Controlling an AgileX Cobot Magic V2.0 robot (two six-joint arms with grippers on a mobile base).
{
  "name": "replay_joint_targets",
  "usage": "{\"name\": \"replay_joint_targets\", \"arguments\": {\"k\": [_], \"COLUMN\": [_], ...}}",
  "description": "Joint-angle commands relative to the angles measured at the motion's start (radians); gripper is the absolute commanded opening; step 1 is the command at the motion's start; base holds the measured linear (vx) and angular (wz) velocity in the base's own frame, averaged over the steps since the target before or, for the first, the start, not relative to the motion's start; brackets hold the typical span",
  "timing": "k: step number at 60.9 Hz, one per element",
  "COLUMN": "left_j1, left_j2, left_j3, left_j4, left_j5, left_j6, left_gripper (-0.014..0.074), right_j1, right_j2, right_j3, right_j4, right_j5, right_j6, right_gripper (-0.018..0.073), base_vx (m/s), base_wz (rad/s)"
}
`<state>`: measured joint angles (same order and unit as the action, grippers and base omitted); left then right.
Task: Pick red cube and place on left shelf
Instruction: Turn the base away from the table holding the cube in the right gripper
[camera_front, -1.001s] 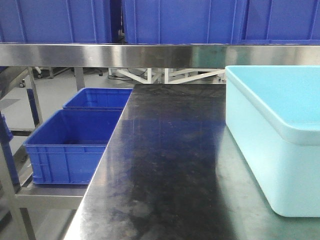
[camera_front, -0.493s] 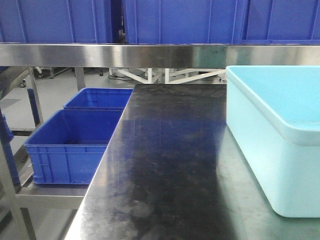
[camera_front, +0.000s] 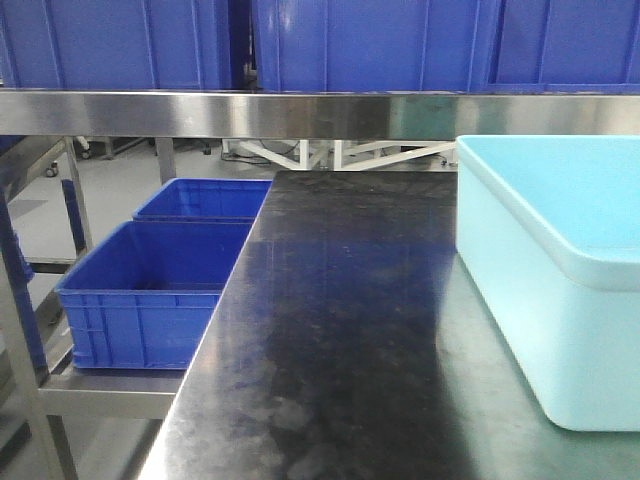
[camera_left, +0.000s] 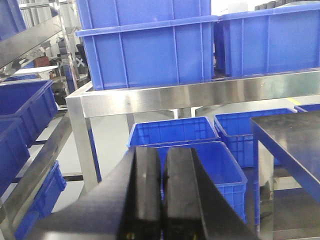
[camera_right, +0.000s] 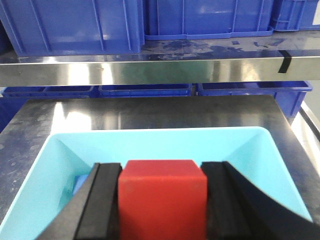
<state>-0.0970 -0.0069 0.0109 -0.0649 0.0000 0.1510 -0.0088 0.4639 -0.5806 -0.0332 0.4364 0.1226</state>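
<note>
The right fingers (camera_right: 102, 200) clamped the red cube (camera_right: 162, 195) above the pale blue plastic tub (camera_right: 150, 142); the left fingers (camera_left: 147, 185) were pressed together, empty. The front view had drifted slightly, so the base was likely swinging leftward for the drop-off.

Your table (camera_front: 340, 330) was dark, scuffed steel with a glossy sheen, and a pale blue tub (camera_front: 540, 300) stood directly on it at the right side, open-topped, its near corner rounded.

Lighting bright, even. Glare on rail (camera_front: 300, 112), sheen on table (camera_front: 330, 330) at centre frame. Left wrist view: blown-out white, top right.
</note>
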Motion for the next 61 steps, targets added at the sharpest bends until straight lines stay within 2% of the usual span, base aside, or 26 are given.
{"name": "replay_joint_targets", "arguments": {"k": [1,19,61], "left_j1": [-0.006,-0.006,-0.006], "left_j2": [0.008,0.008,0.008], "left_j3": [0.022,0.022,0.022], "left_j4": [-0.002,-0.002,-0.002], "left_j5": [-0.084,-0.084,-0.084], "left_j6": [0.002,0.002,0.002], "left_gripper": [0.0106,0.0106,0.0106], "right_j1": [0.0,0.0,0.0], "right_j2": [0.003,0.003,0.003], "right_j3": [-0.026,-0.026,-0.026], "right_j4": [-0.016,-0.016,-0.016], "right_j5": [-0.088,-0.088,-0.088], "right_j6": [-0.004,-0.004,-0.004], "right_gripper": [0.0066,0.0066,0.0066], "base_vx": [0.0,-0.06,-0.11], "base_wz": [0.0,-0.05,0.36]}}
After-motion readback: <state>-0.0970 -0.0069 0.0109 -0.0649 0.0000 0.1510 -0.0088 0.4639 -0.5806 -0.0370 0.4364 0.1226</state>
